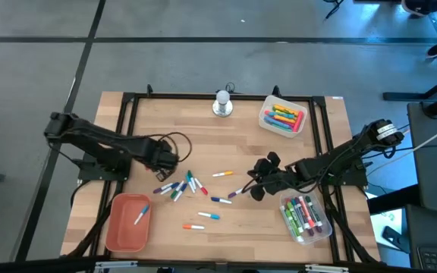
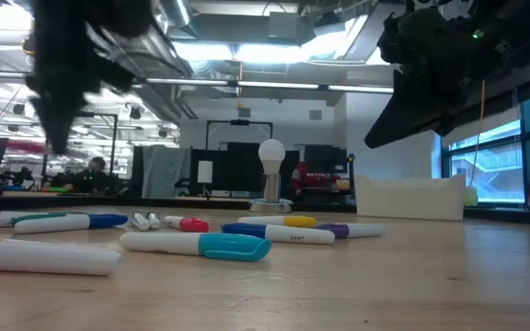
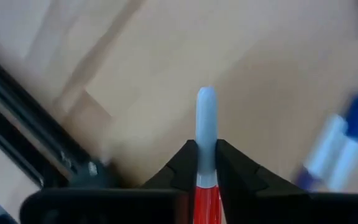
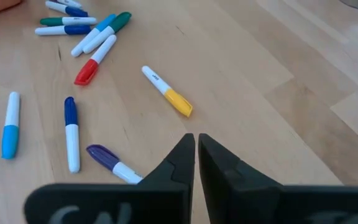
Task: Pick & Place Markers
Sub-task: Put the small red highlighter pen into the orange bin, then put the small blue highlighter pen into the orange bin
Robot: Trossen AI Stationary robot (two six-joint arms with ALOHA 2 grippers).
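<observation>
Several markers (image 1: pixel 192 186) lie scattered flat on the wooden table's middle; some are white-barrelled with red, blue, green, yellow or purple caps. My left gripper (image 3: pixel 206 146) hangs above the table left of that scatter (image 1: pixel 169 158), shut on a white marker with a red cap (image 3: pixel 206 118). My right gripper (image 4: pixel 196 146) stands right of the scatter (image 1: pixel 258 183), shut and with nothing between its fingers. Just ahead of it are a yellow-capped marker (image 4: pixel 166 91) and a purple-capped one (image 4: pixel 114 163). My left gripper pinches the marker between its two fingers where the white barrel meets the red cap (image 3: pixel 206 177). The fingers point steeply down. The white end (image 3: pixel 206 102) sticks out beyond the fingertips toward the table, and the marker is lifted clear of the wood.
An orange-red tray (image 1: pixel 120 227) with one marker in it sits at the near left. One clear bin of coloured markers (image 1: pixel 283 117) stands at the far right, another (image 1: pixel 306 218) at the near right. A silver-white knob object (image 1: pixel 223 104) stands at the far middle. A black frame edges the table.
</observation>
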